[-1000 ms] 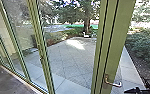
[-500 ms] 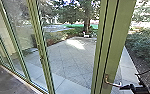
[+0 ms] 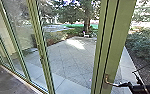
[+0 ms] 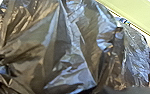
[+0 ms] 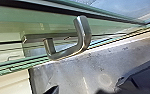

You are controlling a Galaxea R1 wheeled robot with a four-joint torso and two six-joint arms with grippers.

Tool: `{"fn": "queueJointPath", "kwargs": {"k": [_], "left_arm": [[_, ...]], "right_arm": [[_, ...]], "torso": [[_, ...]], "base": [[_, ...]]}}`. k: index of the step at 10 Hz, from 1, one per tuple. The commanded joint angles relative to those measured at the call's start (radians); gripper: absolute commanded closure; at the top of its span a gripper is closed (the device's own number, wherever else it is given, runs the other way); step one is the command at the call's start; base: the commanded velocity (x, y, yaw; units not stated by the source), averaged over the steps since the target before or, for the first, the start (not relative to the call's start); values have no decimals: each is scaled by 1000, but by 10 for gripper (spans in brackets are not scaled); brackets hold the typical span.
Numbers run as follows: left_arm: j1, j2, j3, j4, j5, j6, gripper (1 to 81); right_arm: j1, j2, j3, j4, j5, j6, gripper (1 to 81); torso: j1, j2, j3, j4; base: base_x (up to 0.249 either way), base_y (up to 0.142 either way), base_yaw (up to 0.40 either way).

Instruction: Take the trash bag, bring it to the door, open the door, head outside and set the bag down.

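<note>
Trash bag (image 4: 73, 50), black and crinkly, is close to the left wrist. The right gripper (image 3: 122, 85) is by the door handle (image 3: 110, 82). I can't tell if either gripper is spread or pinching.

The right arm (image 3: 144, 89), at the near right, is black: a narrow end section adjoins a bulkier one. A thin, dark, cable-like strand (image 3: 136, 75) rises above the housing. Fine markings are illegible.
</note>
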Motion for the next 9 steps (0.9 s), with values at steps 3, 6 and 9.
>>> {"fn": "queueJointPath", "kwargs": {"k": [3, 6, 9], "left_arm": [[-33, -6, 5, 0, 59, -2, 811], [-33, -6, 2, 0, 59, -2, 811], [-31, -3, 2, 0, 59, -2, 811]], "right_arm": [[129, 54, -76, 22, 16, 72, 10], [146, 102, -126, 20, 16, 100, 10], [165, 132, -191, 19, 8, 140, 10]], "torso": [[0, 0, 0, 0], [0, 0, 0, 0], [0, 0, 0, 0]], "base": [[0, 0, 0], [0, 0, 0], [0, 0, 0]]}}
